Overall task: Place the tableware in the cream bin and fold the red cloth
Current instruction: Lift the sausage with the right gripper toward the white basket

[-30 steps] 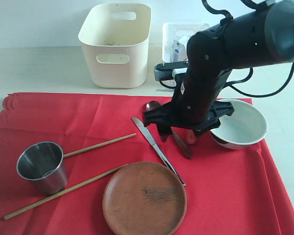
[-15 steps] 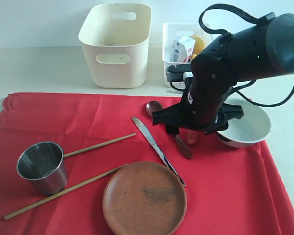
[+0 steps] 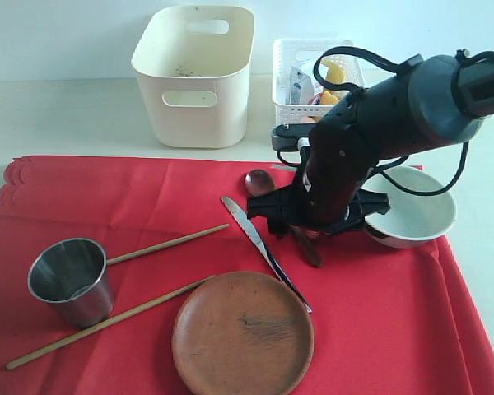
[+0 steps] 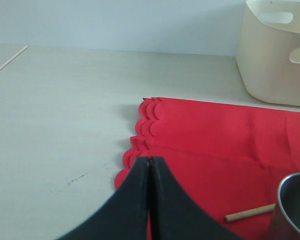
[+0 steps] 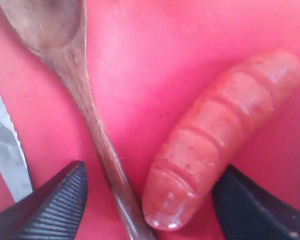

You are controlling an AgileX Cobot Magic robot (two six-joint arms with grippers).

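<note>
The red cloth (image 3: 148, 206) lies flat under the steel cup (image 3: 70, 280), two chopsticks (image 3: 166, 244), brown plate (image 3: 243, 333), knife (image 3: 255, 239), dark wooden spoon (image 3: 259, 183) and pale bowl (image 3: 412, 216). The cream bin (image 3: 193, 74) stands behind the cloth. My right gripper (image 5: 150, 200) is open and low over the cloth, its fingers (image 5: 55, 205) straddling the spoon handle (image 5: 85, 100) and a sausage (image 5: 215, 145). My left gripper (image 4: 149, 161) is shut and holds nothing, above the cloth's scalloped edge (image 4: 140, 130) near the cup (image 4: 295, 205).
A white lattice basket (image 3: 300, 62) with a milk carton and yellow food stands right of the bin. The knife blade (image 5: 7, 145) lies just outside one right finger. Bare table (image 4: 55, 110) lies left of the cloth.
My right arm has dropped lower over the spoon handle and sausage, uncovering the basket behind it. The bowl sits slightly further right than a second ago.
</note>
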